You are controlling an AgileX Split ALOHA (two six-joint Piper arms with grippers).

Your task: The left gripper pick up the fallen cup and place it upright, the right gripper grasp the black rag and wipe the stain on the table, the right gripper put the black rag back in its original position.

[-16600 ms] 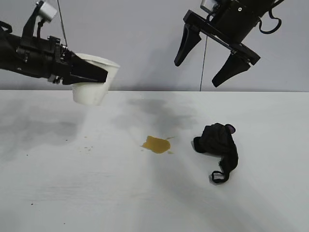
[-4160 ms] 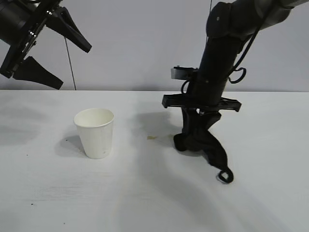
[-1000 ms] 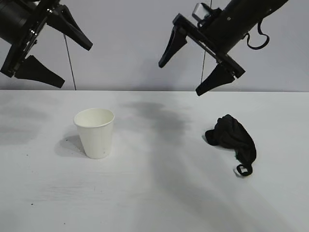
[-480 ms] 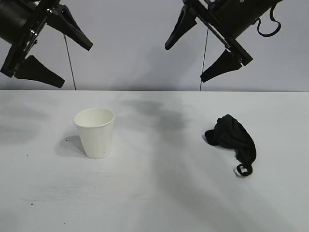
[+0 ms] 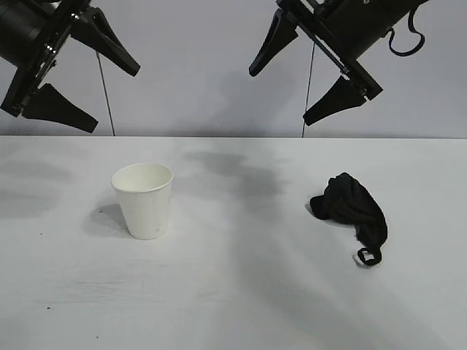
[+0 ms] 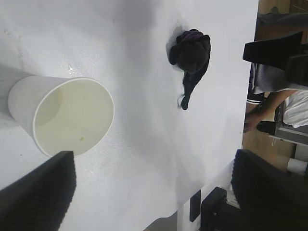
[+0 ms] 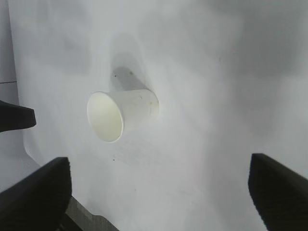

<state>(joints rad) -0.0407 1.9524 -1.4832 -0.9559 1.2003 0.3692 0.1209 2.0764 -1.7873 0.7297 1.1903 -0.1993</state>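
Both arms hang raised above the white bench [image 5: 233, 292]: the left end effector [image 5: 69, 69] spread and empty, the cup [image 5: 144, 199] upright below and to its right; the right end effector [image 5: 310, 69] likewise spread, the black rag [image 5: 350, 206] lying loose beneath it. No stain shows. Judged done; best to hold clear and disturb nothing.

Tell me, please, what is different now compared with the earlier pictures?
The cup, earlier held by the left gripper, was let go and stands upright. The amber stain is gone. The right gripper released the black rag and rose, open. Cup and left gripper unchanged since.
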